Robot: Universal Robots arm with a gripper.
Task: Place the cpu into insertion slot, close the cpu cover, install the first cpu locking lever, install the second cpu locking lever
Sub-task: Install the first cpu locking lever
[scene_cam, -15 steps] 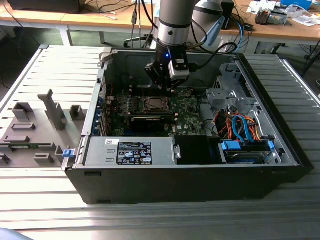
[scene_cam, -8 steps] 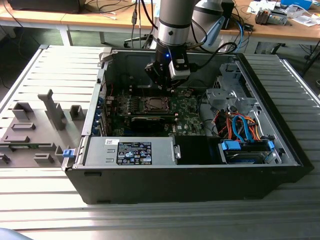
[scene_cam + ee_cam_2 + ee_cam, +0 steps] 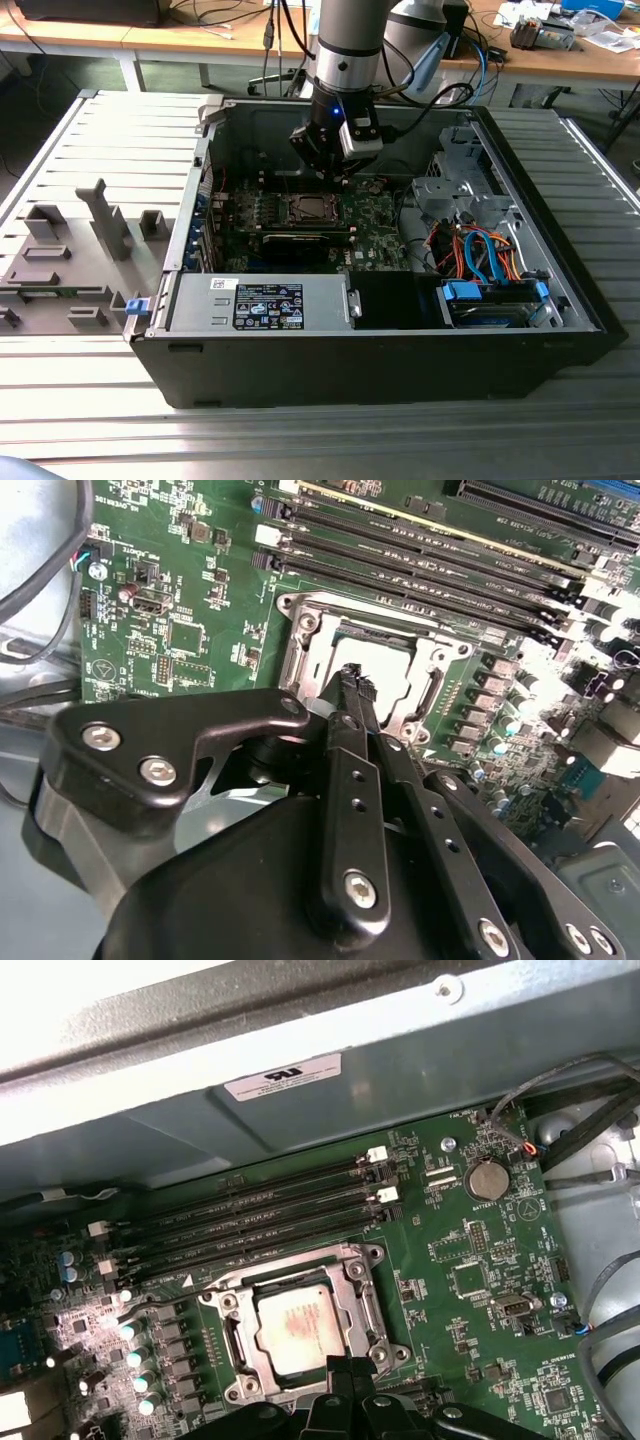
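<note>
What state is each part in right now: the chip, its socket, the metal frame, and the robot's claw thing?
cpu: seated flat in the insertion slot.
insertion slot: filled by the chip.
cpu cover: down around the chip.
end effector: fingers together, holding nothing, just above the socket.
computer case: side open.

Even daylight, case interior shadowed; overexposed glare in first wrist view

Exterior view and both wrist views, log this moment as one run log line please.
cpu: seated in insertion slot | cpu cover: closed over it | gripper: shut, empty, above socket
</note>
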